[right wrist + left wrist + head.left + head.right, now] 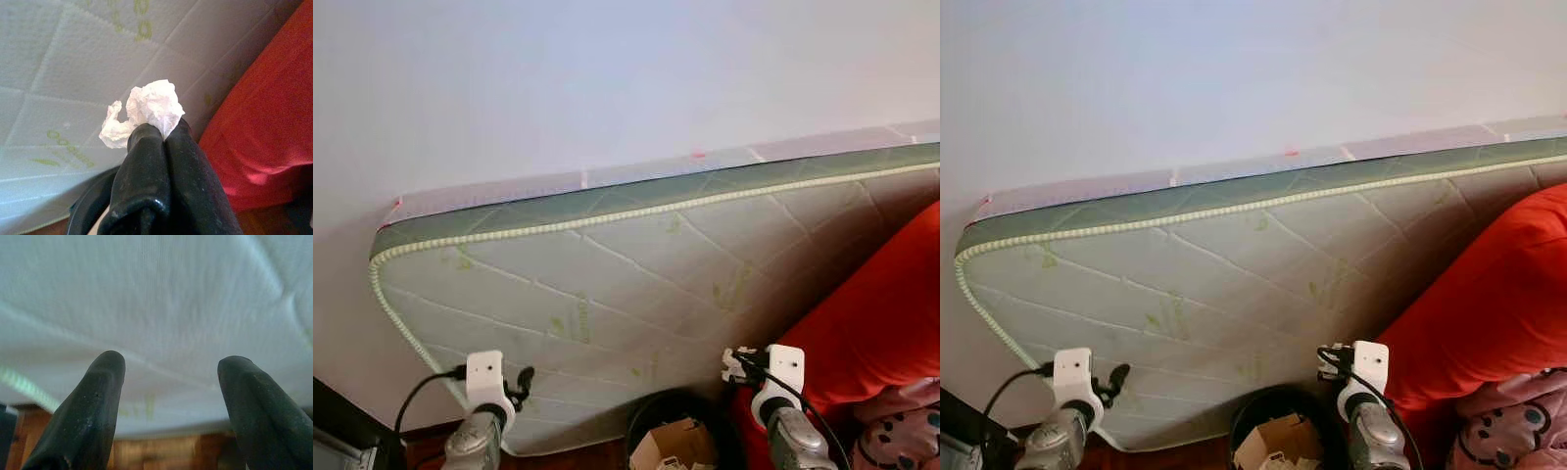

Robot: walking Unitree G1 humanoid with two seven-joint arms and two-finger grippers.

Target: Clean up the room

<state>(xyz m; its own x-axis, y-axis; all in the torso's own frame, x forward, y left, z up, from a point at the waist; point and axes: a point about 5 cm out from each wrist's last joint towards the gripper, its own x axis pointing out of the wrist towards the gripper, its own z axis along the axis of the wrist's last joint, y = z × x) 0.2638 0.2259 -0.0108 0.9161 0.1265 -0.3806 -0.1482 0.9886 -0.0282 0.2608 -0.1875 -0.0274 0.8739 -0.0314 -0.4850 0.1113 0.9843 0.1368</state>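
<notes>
My right gripper [164,132] is shut on a crumpled white tissue [146,110] that sticks out past its fingertips. In the head views the same gripper [740,364] is held just above the right rim of a black round bin [651,416] on the floor. A brown cardboard piece [671,446] lies inside the bin. My left gripper [171,364] stands open with nothing between its fingers, close to the face of the mattress; in the head views it [523,378] is left of the bin.
A quilted white and green mattress [607,274] leans on its long edge against the white wall. A red cover [881,313] bulges at the right, above a pink patterned blanket [901,436]. Dark furniture [337,431] stands at the bottom left, on a wooden floor [597,458].
</notes>
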